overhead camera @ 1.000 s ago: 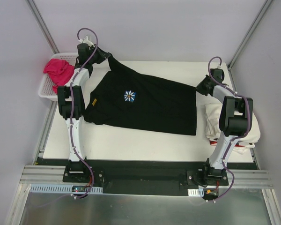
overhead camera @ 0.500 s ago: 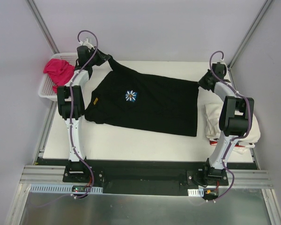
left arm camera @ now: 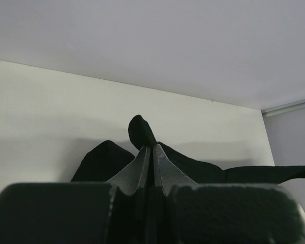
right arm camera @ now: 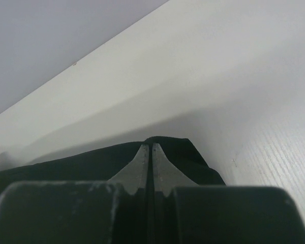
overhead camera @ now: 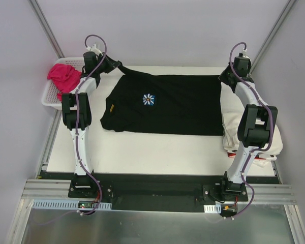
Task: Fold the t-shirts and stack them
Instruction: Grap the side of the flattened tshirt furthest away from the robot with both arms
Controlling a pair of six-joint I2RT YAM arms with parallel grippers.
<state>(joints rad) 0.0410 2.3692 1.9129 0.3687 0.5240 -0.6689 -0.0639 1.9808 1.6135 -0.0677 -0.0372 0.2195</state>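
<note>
Spreading step: my left end effector [left arm camera: 152, 148] and right end effector [right arm camera: 151, 147], clamped on far corners of the black cloth daisy-print t-shirt [overhead camera: 168, 107], likely needed to lay it flat next.

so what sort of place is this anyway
Most likely a robotics lab work cell, not a home: a left robot arm and a right robot arm mounted on a silver metal rail, plain grey enclosure walls, and a black daisy-print cloth t-shirt on a white table.
</note>
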